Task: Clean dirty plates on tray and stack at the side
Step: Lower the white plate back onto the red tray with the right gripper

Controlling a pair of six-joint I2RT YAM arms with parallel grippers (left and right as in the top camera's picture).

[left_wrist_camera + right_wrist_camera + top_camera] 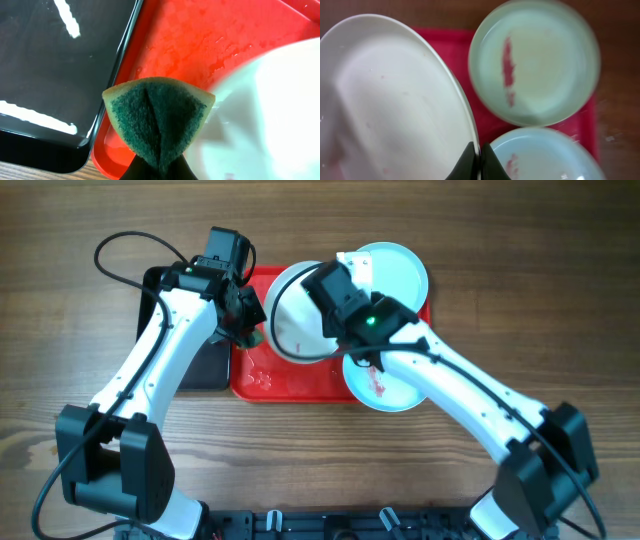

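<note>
My right gripper [479, 162] is shut on the rim of the white plate [395, 100], holding it tilted over the red tray [262, 380]. The plate's face shows faint pink traces. Two pale blue plates lie flat on the tray, each with a red smear: one at the far right [398, 272] and one at the near right [390, 388]. In the right wrist view they appear at top [540, 65] and bottom [545, 155]. My left gripper [160, 167] is shut on a folded green and yellow sponge [157, 117], just left of the white plate [270, 115].
A smaller black tray [50, 75] lies against the red tray's [200, 35] left side. The red tray's floor is wet with streaks. Bare wooden table [520, 270] surrounds both trays.
</note>
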